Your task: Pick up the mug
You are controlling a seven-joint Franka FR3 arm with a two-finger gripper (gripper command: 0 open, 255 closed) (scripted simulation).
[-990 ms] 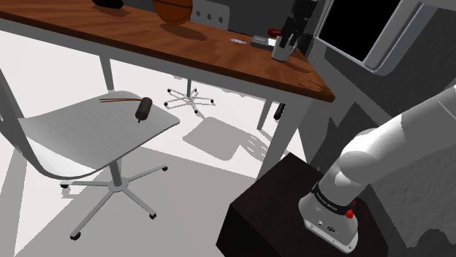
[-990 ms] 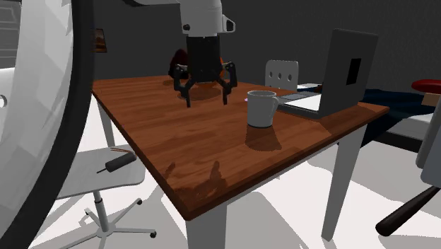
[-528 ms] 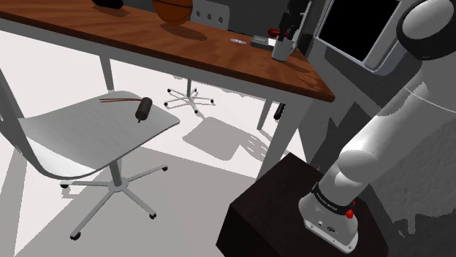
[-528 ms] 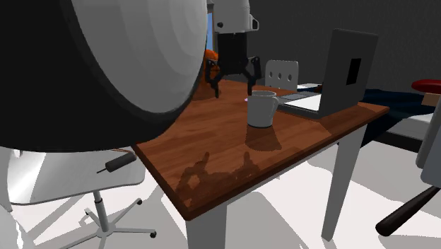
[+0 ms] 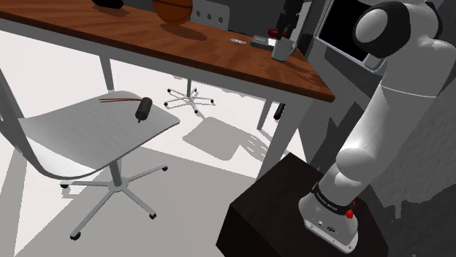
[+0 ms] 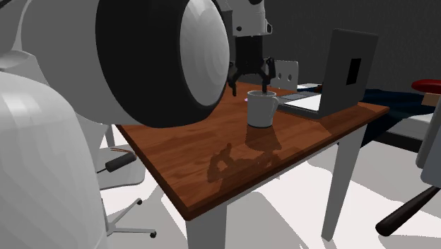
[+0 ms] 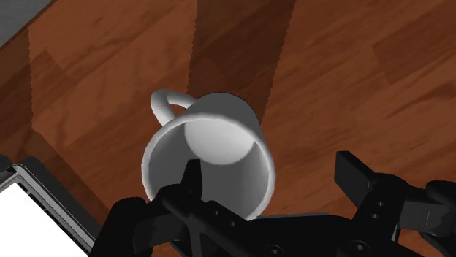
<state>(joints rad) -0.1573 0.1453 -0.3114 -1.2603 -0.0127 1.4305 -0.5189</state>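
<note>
Table: reddish-brown wood-grain table [image 7: 329, 73] on pale legs, carrying the mug.
Fingers: the black fingers [image 7: 354, 174] are spread wide and grip nothing. The gripper [image 7: 272, 166] hangs just above the mug. One finger overlaps the mug's open mouth; the other sits outside the mug's wall, over bare wood.
Mug: the white mug [image 7: 215, 139] stands upright on the table, empty, its inside pale grey. In the second exterior view it sits right under the gripper, near the table's corner.
Handle: the loop-shaped handle [image 7: 164, 102] is on the mug's side away from the gripper's body, and no finger touches it.
Laptop: an open grey laptop [image 6: 350, 71] stands just beside the mug, on the same table.
Ball: an orange ball [image 5: 172, 9] lies well apart from the mug, farther along the table.
Chair: a grey swivel chair [image 5: 73, 139] stands on the floor, well apart from the mug. Its seat holds a dark cylinder [image 5: 143, 109] and a thin stick [image 5: 120, 98].
Stand: the dark box stand [image 5: 278, 212] is well apart from the mug, and the white arm [image 5: 380, 124] rises from it toward the mug.
</note>
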